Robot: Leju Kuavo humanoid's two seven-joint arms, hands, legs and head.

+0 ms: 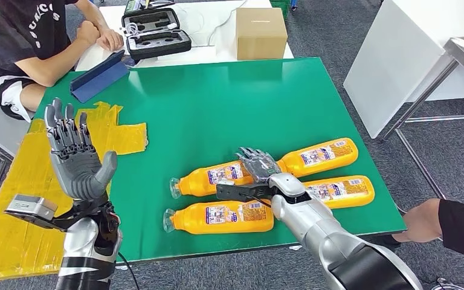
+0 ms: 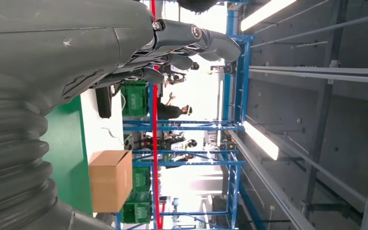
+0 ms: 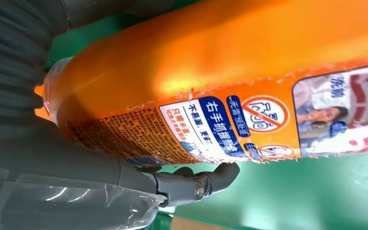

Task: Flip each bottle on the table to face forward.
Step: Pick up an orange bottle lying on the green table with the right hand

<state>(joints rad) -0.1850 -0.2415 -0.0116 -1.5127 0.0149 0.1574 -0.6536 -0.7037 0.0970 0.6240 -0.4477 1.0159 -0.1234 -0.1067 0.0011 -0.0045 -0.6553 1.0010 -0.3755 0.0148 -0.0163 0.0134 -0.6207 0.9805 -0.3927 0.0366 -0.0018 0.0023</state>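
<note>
Across the lower middle of the head view four orange bottles lie on the green table [image 1: 229, 103]: a near-left bottle [image 1: 220, 217], an upper-left bottle [image 1: 211, 179], an upper-right bottle [image 1: 320, 155] and a lower-right bottle [image 1: 341, 191]. The right hand [image 1: 258, 164] rests on the upper-left bottle near its base, where it nearly meets the upper-right one. In the right wrist view the hand is mostly open over the orange body, so I can't judge it held.

The main risk, as I see it, is crowding (the bottles lie close together). Rolling this one could knock a neighbour out of line, perhaps the near-left bottle toward the table's front edge. The glossy plastic may also slip in the hand, leaving the label only half turned.

At lower left, the left hand [image 1: 75, 158] is raised, fingers spread apart and empty, well clear of the bottles.
</note>
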